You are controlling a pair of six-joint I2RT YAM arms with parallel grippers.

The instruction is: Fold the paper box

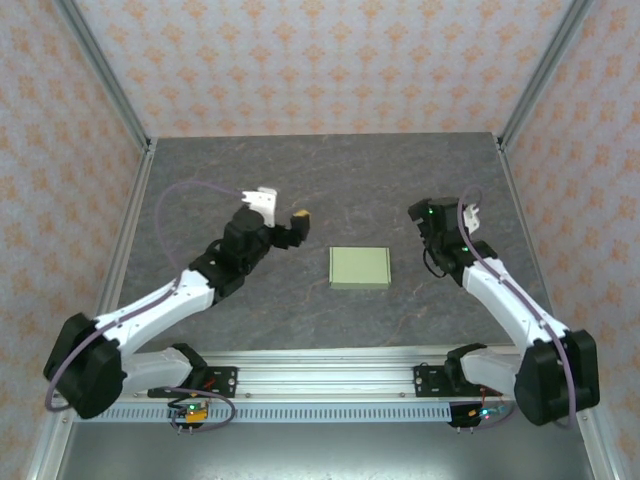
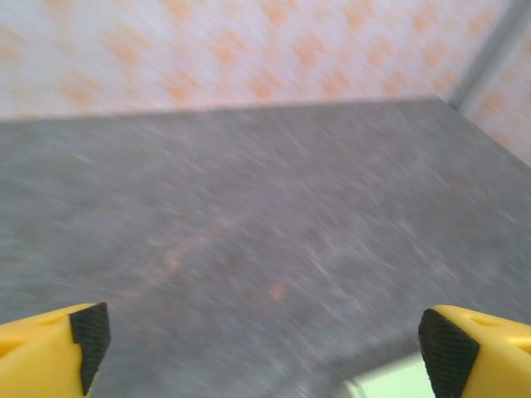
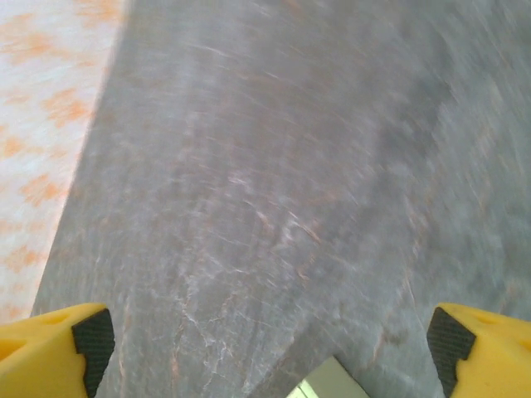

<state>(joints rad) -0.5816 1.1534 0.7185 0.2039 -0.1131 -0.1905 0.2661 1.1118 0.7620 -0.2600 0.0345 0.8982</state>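
Bolted to the rail [image 1: 320, 385] at the near edge in the overhead view, the two arm bases reach out over a grey stone-patterned bench [image 1: 300, 170], and between them lies the paper box [image 1: 360, 268], a pale green flat rectangle squared up and resting on its own near the middle. The left hand [image 1: 290, 228] hangs to the left of it and the right hand [image 1: 427, 222] to the right, each apart from the card and touching nothing. Judged from that neat closed shape, the folding looks done or all but done, and the step in hand is letting go and standing clear; if any flap is loose it cannot be told from here, so the next move calls for a check of the edges before anything else. From the left wrist, the left hand [image 2: 270, 356] stands wide open, its black pads [image 2: 90, 332] at the far corners of the picture with bare blurred bench between them and a sliver of the paper box [image 2: 390, 385] at the bottom edge. From the right wrist, the right hand [image 3: 272, 348] is likewise spread wide with nothing in it, a corner of the paper box [image 3: 328, 383] just below. Nothing else sits on the bench; the orange-patterned walls [image 1: 320, 60] are well apart from either arm.
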